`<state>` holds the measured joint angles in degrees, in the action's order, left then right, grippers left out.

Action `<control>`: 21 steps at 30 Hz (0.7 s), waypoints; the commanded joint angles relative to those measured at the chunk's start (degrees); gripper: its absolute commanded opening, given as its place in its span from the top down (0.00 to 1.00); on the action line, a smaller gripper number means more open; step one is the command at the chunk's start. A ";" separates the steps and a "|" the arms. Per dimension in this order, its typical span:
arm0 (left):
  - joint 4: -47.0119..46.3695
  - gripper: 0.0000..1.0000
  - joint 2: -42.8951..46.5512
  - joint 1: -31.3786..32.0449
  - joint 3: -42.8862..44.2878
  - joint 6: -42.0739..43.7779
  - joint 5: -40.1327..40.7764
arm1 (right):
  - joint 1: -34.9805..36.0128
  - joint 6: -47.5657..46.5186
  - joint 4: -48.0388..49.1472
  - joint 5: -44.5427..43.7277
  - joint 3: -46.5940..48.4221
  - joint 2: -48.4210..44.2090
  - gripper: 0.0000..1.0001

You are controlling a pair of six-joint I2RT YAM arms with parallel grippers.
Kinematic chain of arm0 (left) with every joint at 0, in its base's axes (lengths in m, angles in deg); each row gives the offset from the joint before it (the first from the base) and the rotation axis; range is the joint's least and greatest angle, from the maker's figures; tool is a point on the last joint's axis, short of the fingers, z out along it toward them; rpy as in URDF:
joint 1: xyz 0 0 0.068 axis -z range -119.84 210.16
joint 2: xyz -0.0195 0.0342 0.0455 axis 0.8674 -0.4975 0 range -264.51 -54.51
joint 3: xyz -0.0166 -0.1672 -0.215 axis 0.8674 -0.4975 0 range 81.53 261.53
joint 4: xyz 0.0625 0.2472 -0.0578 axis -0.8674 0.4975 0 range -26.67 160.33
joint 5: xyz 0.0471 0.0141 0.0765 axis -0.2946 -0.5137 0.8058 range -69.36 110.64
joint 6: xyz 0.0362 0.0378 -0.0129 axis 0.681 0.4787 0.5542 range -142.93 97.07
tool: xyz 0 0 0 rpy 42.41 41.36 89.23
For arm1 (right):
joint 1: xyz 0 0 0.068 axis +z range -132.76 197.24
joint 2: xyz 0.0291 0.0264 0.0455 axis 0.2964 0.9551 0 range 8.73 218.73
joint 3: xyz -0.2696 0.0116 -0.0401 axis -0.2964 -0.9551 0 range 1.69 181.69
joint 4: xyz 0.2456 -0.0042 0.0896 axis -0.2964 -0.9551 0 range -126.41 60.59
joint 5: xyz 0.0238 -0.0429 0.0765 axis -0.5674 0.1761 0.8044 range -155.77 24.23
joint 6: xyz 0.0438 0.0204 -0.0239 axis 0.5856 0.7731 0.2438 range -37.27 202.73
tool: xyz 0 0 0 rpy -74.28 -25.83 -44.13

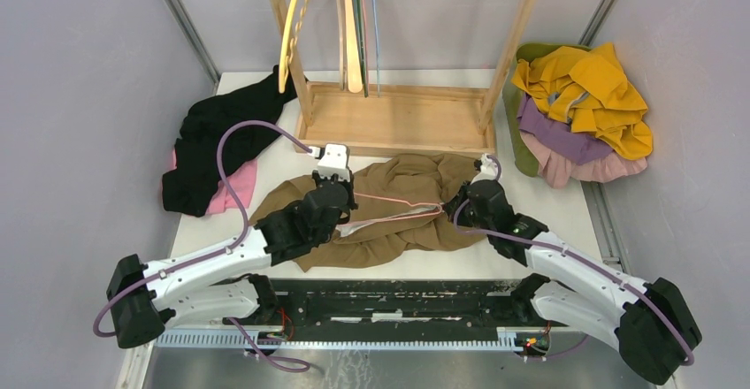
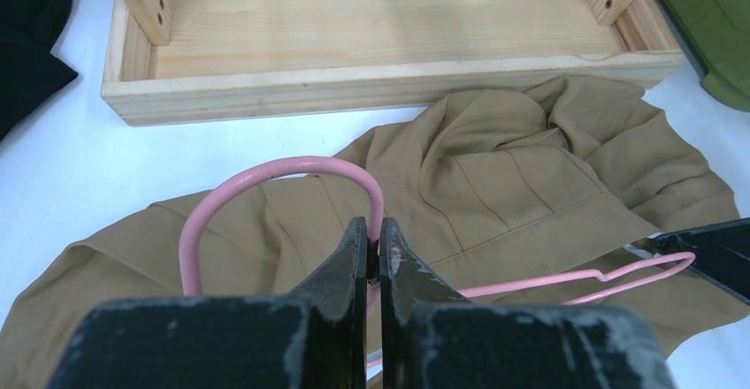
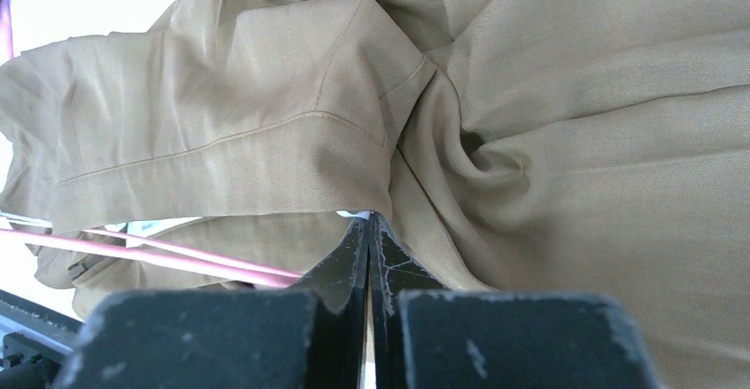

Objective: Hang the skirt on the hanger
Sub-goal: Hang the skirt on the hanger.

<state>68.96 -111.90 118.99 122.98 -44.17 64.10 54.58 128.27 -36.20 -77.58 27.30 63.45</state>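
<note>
A tan skirt (image 1: 398, 186) lies crumpled on the white table in front of the wooden rack. A thin pink wire hanger (image 1: 398, 202) runs across it, its arms partly under the cloth. My left gripper (image 1: 348, 196) is at the skirt's left side, shut on the hanger's hook (image 2: 265, 172), which curls up from between the jaws of the left gripper (image 2: 373, 234). My right gripper (image 1: 455, 205) is at the skirt's right side. In the right wrist view the right gripper (image 3: 368, 225) is shut on the skirt's folded edge (image 3: 389, 177), with the hanger's arms (image 3: 177, 256) just to its left.
The wooden rack's base (image 1: 398, 115) stands directly behind the skirt, with several hangers (image 1: 354, 26) on its rail. A black garment (image 1: 212, 141) over a pink one (image 1: 234, 186) lies at the left. A green bin (image 1: 524, 115) heaped with yellow and purple clothes (image 1: 584, 106) sits at the right.
</note>
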 commanded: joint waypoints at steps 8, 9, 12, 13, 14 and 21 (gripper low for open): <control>-10.40 0.97 0.69 -0.45 -3.65 5.58 5.72 | -0.57 -0.48 -0.46 3.94 5.30 -1.68 0.99; -11.22 0.97 0.64 -0.44 -3.92 5.93 5.95 | -0.56 -0.45 -0.46 4.51 5.61 -1.37 0.99; -13.61 0.97 0.37 -0.47 -4.35 7.08 6.74 | -0.55 -0.09 -0.49 5.87 6.42 -0.66 0.99; -14.33 0.97 0.23 -0.44 -4.36 7.41 6.76 | -0.55 -0.04 -0.36 6.42 6.58 -0.48 0.99; -14.77 0.97 0.05 -0.40 -4.36 7.79 6.75 | -0.58 0.07 -0.27 6.77 6.71 -0.35 0.99; -17.35 0.97 -1.02 -0.38 -4.90 8.82 7.04 | -0.58 0.25 -0.38 7.79 7.75 0.17 0.99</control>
<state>57.72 -112.92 118.99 118.61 -38.37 68.61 54.23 128.36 -38.15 -70.79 31.89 63.45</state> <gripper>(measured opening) 0.071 0.014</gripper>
